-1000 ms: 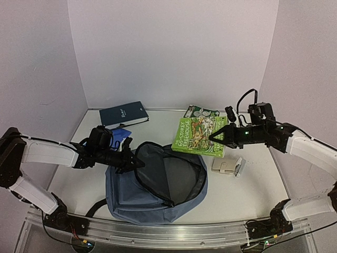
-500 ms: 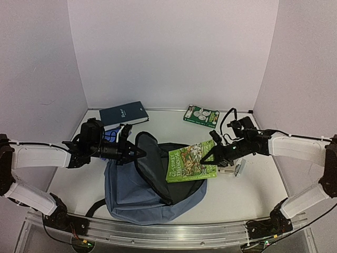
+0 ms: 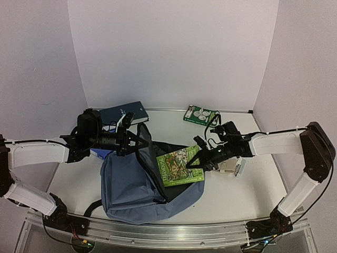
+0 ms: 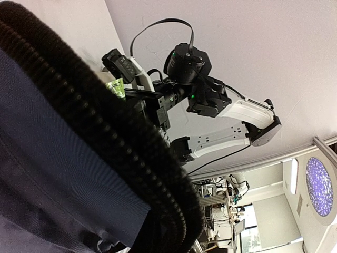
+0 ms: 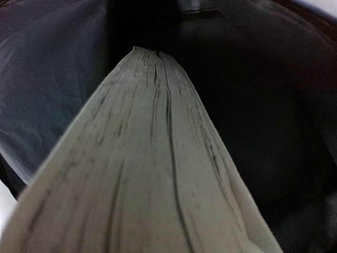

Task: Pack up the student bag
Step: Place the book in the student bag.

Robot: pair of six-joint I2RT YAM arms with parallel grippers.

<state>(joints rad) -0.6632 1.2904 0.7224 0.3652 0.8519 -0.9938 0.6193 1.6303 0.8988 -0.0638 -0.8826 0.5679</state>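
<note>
The student bag (image 3: 129,192), a large slate-blue backpack, lies at the table's middle with its main opening facing right. My left gripper (image 3: 138,141) is shut on the bag's upper zipper rim (image 4: 105,132) and holds it lifted. My right gripper (image 3: 202,161) is shut on a green picture book (image 3: 179,166), whose left end sits inside the bag's opening. In the right wrist view the book's page edge (image 5: 152,158) points into the bag's dark inside (image 5: 253,105). The fingers of both grippers are hidden in their wrist views.
A dark navy book (image 3: 124,113) lies at the back left and a second green book (image 3: 200,115) at the back middle. A small beige object (image 3: 230,167) lies right of the bag. A bright-blue flat item (image 3: 97,153) shows under my left arm.
My right gripper has moved left and down, carrying the green book from beside the bag into its opening. My left gripper has lifted the bag's rim higher and back.
</note>
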